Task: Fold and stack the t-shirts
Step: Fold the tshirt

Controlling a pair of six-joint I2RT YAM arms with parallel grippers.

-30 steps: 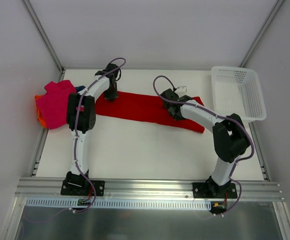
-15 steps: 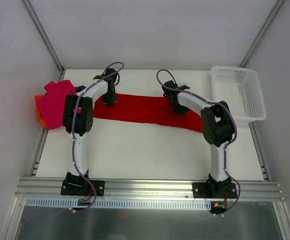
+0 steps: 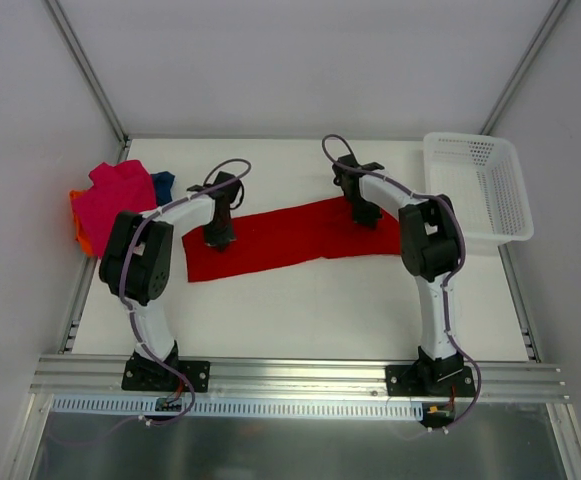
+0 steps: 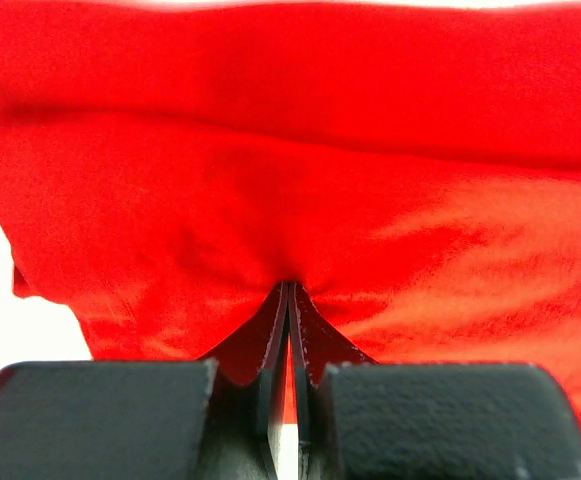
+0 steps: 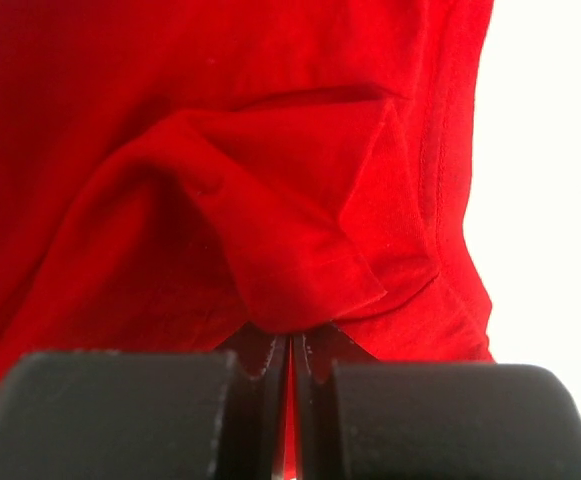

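Note:
The bright red t-shirt (image 3: 290, 238) lies as a long folded band across the middle of the table. My left gripper (image 3: 218, 235) is shut on its left part; the left wrist view shows red cloth (image 4: 290, 180) pinched between the jaws. My right gripper (image 3: 363, 214) is shut on its right part; the right wrist view shows a bunched fold (image 5: 300, 250) at the jaws. The magenta-pink t-shirt (image 3: 115, 205) lies in a pile at the far left, over the orange t-shirt (image 3: 78, 232), with the dark blue t-shirt (image 3: 163, 183) peeking out behind.
A white mesh basket (image 3: 478, 185) stands at the right back of the table. Metal frame posts (image 3: 85, 65) rise at the back corners. The pile of shirts hangs over the table's left edge.
Both grippers have dragged the red shirt: the left end moved toward the front, the right end only a little, so the band now slants the other way.

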